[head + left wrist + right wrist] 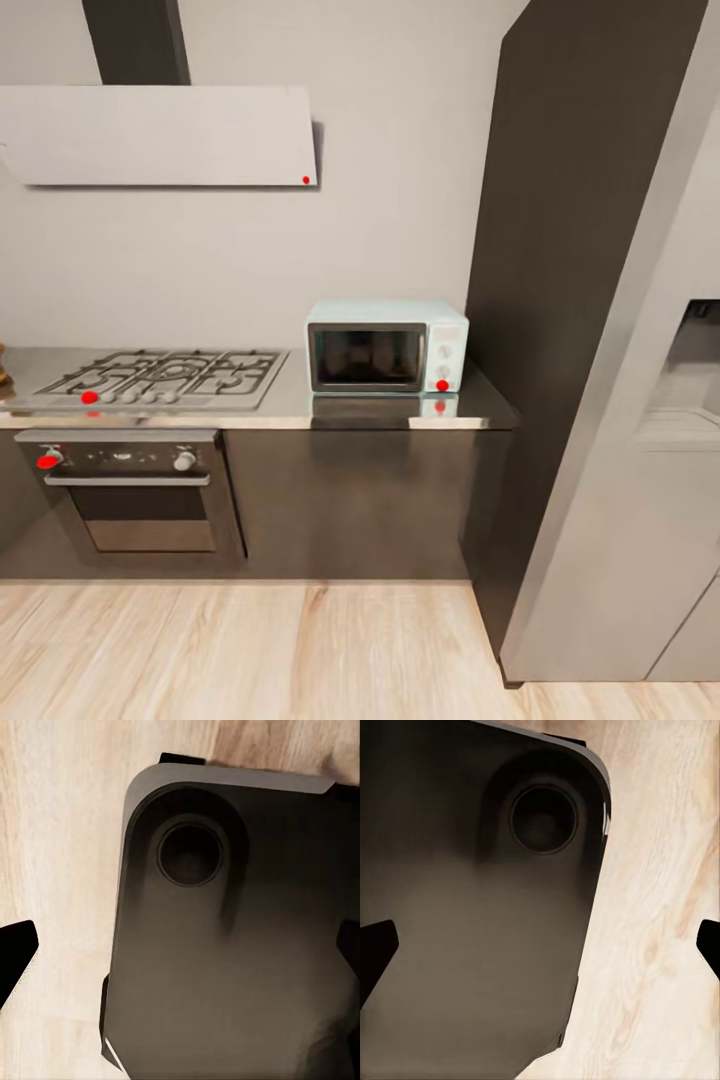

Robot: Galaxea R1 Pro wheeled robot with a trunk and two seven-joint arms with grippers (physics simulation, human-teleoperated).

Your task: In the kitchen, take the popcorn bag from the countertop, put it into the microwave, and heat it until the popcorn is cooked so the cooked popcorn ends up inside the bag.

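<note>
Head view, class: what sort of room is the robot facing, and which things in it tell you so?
A kitchen, most likely in a home. A gas hob is set into the grey countertop with a built-in oven below it, a small pale microwave stands beside the hob, and an extractor hood hangs on the wall above.

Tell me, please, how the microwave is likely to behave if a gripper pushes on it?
The microwave looks boxy and sits flat on the countertop, so it probably won't tip or roll. That worktop looks smooth and reflective, so a firm push may slide it. Its dark glass door looks like the fragile part, so pressing there seems riskier than on the casing.
</note>
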